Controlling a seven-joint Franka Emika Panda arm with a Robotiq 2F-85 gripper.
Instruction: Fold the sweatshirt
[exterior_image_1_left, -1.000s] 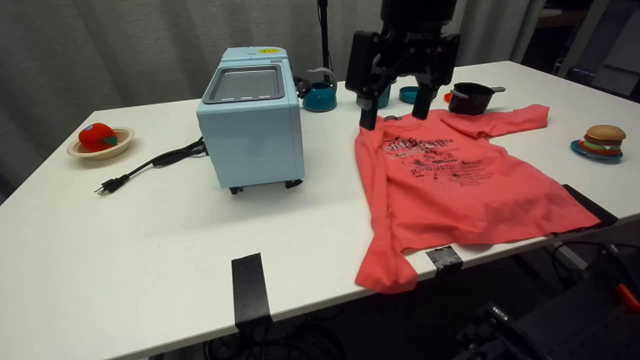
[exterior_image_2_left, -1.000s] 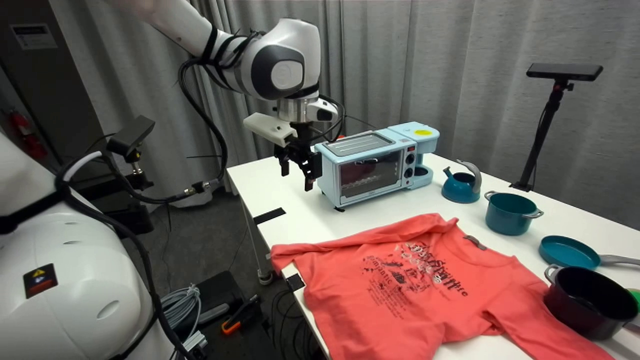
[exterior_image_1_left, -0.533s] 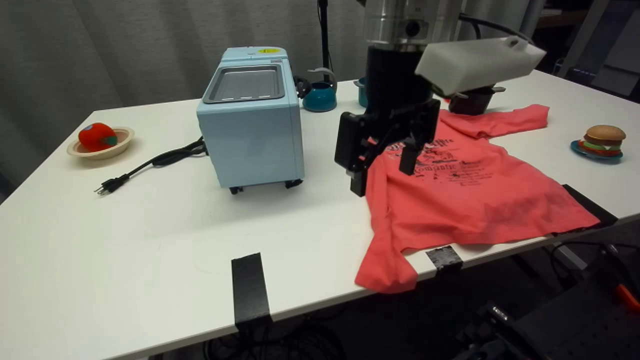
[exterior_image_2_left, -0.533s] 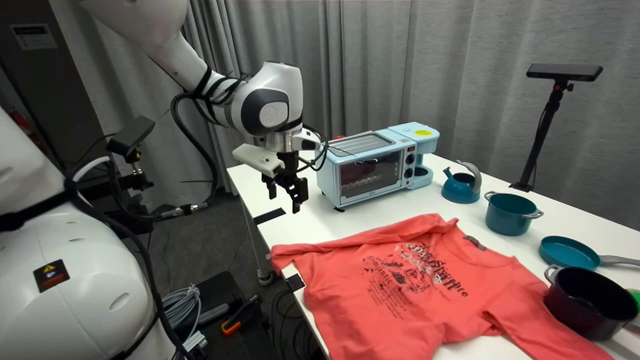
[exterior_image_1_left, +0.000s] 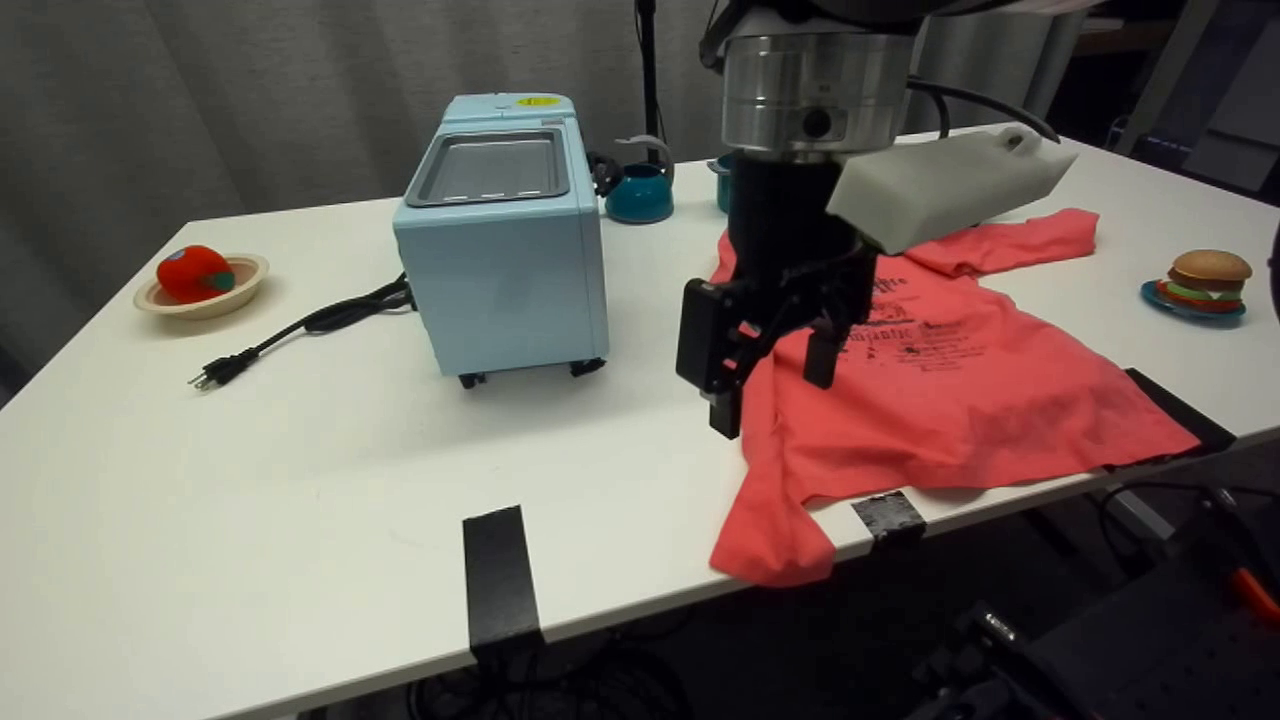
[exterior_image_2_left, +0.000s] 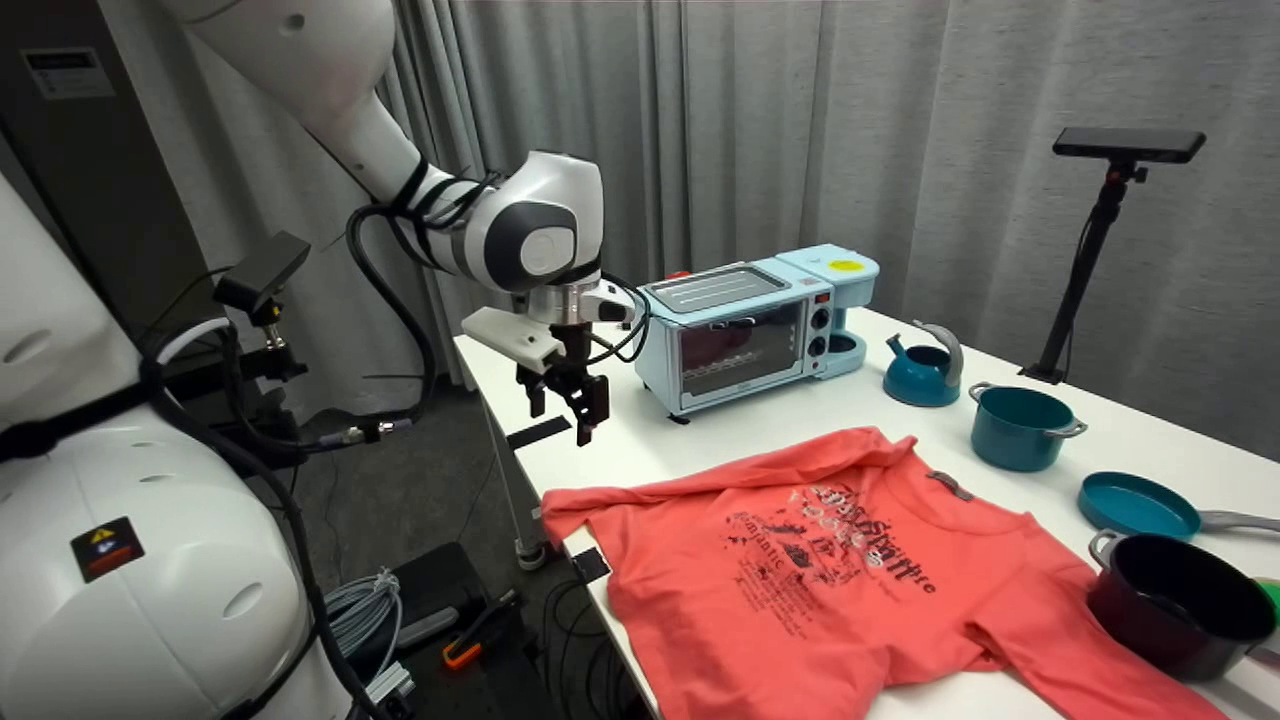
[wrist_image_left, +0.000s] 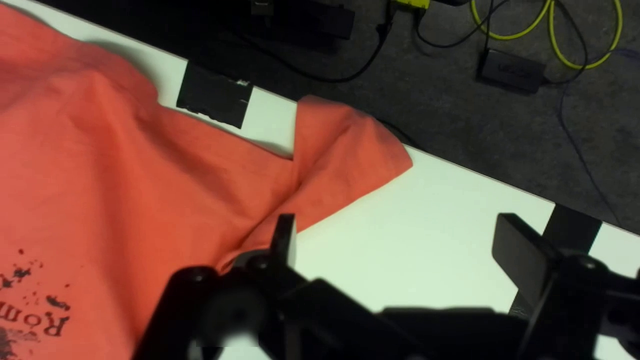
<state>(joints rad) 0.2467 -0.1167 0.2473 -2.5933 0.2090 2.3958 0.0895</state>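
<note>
The sweatshirt (exterior_image_2_left: 840, 570) is still spread face up on the table (exterior_image_1_left: 300, 480), one cuff (wrist_image_left: 352, 150) draped past the edge, no fold made yet. The hand (wrist_image_left: 397, 220) is now held lower and closer to that cuff than a second ago, fingers (wrist_image_left: 522, 255) spread wide, nothing gripped. Looks like a cuff grab's being lined up, so that side probably gets folded first.

sweatshirt (exterior_image_2_left: 850, 600): chest print (exterior_image_2_left: 825, 550) is reading "Romantic" | robot arm (exterior_image_2_left: 150, 485): sticker (exterior_image_2_left: 108, 550) is showing a yellow warning triangle (exterior_image_2_left: 102, 536)
</note>
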